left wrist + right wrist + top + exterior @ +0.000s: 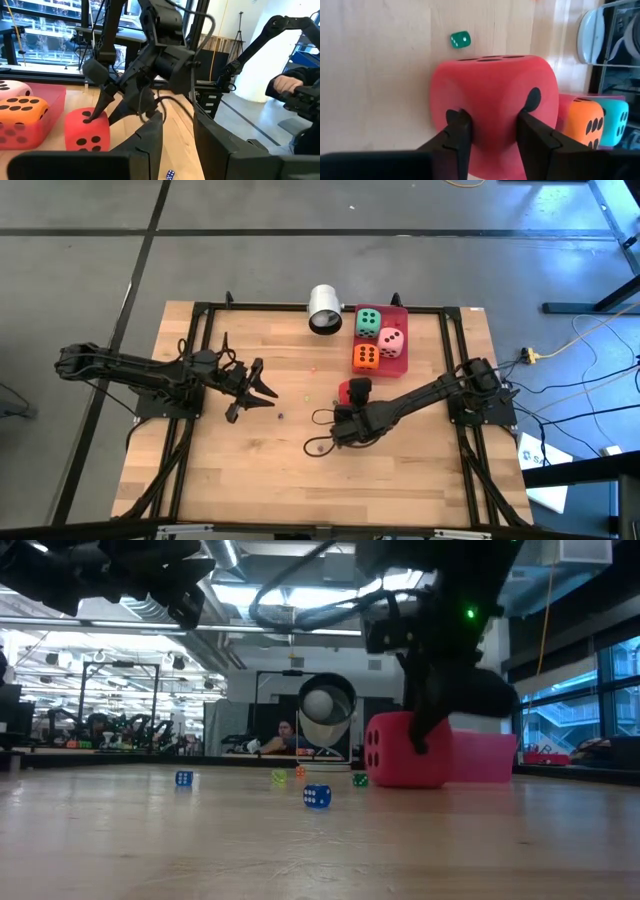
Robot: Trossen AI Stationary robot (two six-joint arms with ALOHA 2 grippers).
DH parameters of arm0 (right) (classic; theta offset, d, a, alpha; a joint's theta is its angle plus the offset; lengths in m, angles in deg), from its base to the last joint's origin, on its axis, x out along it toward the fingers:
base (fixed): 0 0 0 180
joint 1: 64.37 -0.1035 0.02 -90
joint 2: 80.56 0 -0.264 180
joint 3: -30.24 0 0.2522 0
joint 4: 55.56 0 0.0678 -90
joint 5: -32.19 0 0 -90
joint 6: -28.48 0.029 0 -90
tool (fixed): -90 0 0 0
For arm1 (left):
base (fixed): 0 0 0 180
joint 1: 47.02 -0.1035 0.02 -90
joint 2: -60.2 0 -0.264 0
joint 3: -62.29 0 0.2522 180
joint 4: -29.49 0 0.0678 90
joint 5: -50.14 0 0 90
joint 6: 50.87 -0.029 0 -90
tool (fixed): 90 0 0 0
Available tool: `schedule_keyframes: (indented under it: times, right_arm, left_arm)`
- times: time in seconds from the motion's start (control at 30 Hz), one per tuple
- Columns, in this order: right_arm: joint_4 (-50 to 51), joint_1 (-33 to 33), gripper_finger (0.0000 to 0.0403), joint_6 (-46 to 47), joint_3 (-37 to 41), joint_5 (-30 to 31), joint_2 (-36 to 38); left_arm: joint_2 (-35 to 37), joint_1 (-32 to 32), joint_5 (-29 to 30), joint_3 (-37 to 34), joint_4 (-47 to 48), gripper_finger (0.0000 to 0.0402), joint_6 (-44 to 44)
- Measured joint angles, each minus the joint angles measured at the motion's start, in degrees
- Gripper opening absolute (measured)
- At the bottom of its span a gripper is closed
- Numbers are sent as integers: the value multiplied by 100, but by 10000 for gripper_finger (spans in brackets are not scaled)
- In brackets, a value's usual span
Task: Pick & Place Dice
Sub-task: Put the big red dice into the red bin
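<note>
red die (pixel 492 100) sits on the wooden table (pixel 250 470), pinched between the jaws of the right gripper (pixel 492 132), which are partly closed and pressing into its soft sides. orange die (pixel 365 357), pink die (pixel 392 342) and green die (pixel 368 322) lie in the red tray (pixel 402 368) just beyond those jaws. left gripper (pixel 262 392) hangs apart, jaws spread, holding nothing.

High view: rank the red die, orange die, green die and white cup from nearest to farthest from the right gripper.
1. Red die, pinched by the right gripper.
2. Orange die, tray's near end.
3. Green die and white cup, table's far edge: too close to call.
</note>
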State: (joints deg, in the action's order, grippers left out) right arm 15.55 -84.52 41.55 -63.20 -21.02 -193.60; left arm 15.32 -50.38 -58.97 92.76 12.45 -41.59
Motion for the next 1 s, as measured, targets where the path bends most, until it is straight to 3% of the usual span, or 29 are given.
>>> schedule_keyframes:
  times: [0.43,0.73,1.0]
  right_arm:
    - [1536,-27,107,366,-782,269,17]
    - [3279,-160,106,1189,-1662,981,37]
    - [3244,-219,90,1491,-1700,1120,749]
  left_arm:
    - [0,0,-4,0,114,102,-2]
    - [1,0,-4,0,176,102,-92]
    - [0,-1,-4,0,256,102,-92]
